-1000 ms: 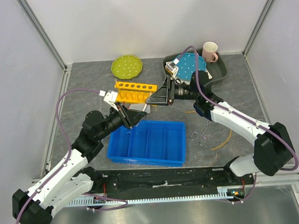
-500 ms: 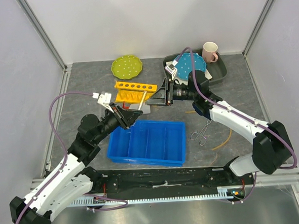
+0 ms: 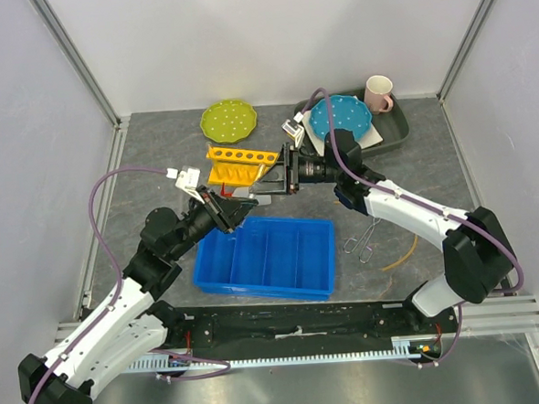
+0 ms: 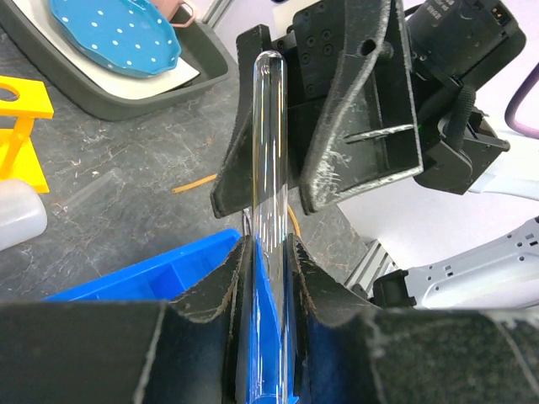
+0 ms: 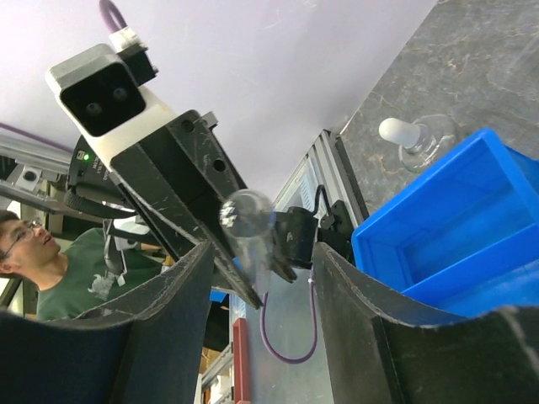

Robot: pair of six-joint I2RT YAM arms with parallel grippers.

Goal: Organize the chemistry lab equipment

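The right gripper [image 3: 261,190] has slid left toward the left gripper [image 3: 233,207]. Its spread fingers now sit either side of the free end of the glass test tube [image 4: 268,168], which the left one pinches. The left arm's elbow has drawn back toward the near left. More of the blue dotted plate [image 3: 342,117] shows now, at the far right.

Yellow rack [image 3: 242,163]; blue bin [image 3: 266,257]; green plate [image 3: 228,119], white dots; blue plate [image 3: 340,117], white dots; clear tube [image 4: 268,168]; dark grey tray [image 3: 389,132]; cream mug [image 3: 378,92], pink handle; grey marbled bench [image 3: 156,145].
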